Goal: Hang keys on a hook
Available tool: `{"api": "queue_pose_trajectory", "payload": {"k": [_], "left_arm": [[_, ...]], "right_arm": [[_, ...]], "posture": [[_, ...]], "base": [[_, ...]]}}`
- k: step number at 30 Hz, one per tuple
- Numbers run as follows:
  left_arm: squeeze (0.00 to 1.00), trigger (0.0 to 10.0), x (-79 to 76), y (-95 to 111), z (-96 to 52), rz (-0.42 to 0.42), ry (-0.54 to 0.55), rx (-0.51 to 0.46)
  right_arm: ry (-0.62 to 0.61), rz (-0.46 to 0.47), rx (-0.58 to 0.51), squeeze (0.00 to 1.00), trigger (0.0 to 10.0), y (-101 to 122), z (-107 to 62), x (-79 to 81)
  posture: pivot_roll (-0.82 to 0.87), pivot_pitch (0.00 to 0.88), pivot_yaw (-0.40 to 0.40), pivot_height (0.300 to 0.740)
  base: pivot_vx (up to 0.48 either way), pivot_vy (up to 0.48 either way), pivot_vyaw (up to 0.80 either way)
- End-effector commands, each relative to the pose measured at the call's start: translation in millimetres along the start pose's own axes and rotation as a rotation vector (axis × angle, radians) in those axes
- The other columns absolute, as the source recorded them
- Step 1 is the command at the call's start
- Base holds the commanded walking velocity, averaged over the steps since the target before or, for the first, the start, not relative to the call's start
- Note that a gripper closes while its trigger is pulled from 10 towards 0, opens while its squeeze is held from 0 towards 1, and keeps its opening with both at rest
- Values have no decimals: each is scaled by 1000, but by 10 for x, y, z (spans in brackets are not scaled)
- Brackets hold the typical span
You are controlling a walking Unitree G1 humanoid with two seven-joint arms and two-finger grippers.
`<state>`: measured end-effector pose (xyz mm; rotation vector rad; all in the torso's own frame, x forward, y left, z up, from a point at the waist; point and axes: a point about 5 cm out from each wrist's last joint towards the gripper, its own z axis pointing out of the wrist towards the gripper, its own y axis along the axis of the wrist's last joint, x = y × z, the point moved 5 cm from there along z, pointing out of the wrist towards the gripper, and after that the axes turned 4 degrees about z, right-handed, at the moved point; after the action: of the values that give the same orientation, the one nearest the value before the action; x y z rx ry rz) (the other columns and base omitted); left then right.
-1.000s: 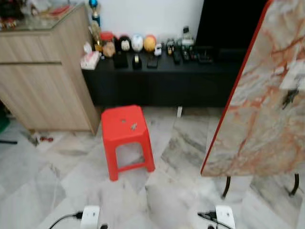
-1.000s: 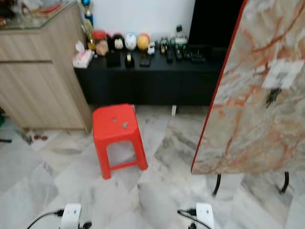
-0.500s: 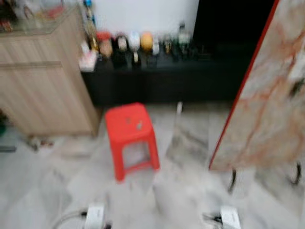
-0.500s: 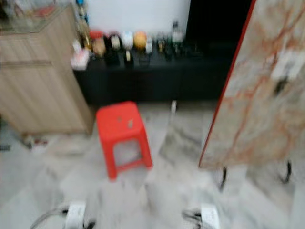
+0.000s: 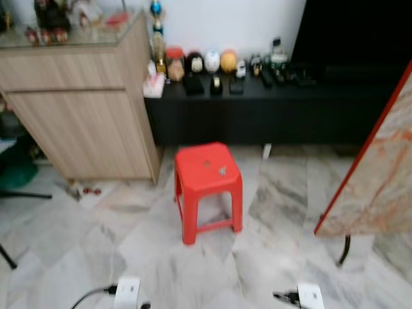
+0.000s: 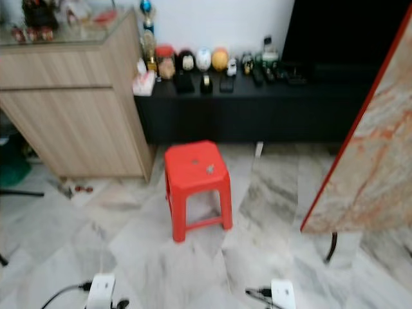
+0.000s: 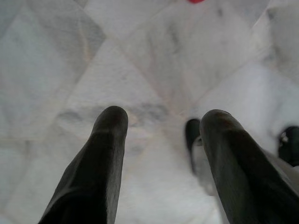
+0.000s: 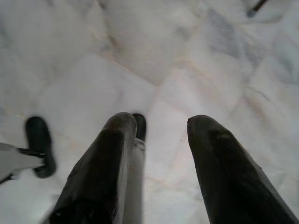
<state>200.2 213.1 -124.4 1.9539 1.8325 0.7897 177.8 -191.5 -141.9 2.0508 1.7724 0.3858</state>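
While both arms hang idle over the marble floor (image 5: 84,244), the left gripper (image 7: 161,123) and right gripper (image 8: 159,126) are seen with fingers apart and nothing held. The keys (image 5: 221,171) are lying on the red stool (image 5: 206,187), before the black cabinet (image 5: 270,109).

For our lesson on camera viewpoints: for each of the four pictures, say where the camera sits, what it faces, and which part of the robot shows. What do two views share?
Left eye, on the head: looks forward and down at the red stool bearing the keys; both wrists at the bottom edge.
Right eye: same scene, shifted sideways.
Left wrist: looks along the open left gripper at the marble floor.
Right wrist: looks along the open right gripper at the floor.
Both wrist views share marble tiles.
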Motion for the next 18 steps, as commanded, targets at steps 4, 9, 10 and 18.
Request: {"api": "queue_pose_trajectory", "payload": {"k": [4,9,10,18], "left_arm": [[0,10000,-23,4,6,0,-3,8],[0,10000,-26,15,6,-5,-3,1],[0,10000,-26,15,6,-5,-3,1],[0,10000,-32,10,7,-3,-7,6]], "right_arm": [[-11,5,-3,0,10000,12,1,-46],[-9,5,-5,0,10000,21,1,-39],[-9,5,-5,0,10000,21,1,-39],[-13,18,-16,0,10000,57,4,-43]], "posture": [[-12,0,-13,740],[-10,0,-15,740],[-10,0,-15,740],[-8,0,-18,740]], "base": [[0,131,0],[0,0,0],[0,0,0],[0,0,0]]}}
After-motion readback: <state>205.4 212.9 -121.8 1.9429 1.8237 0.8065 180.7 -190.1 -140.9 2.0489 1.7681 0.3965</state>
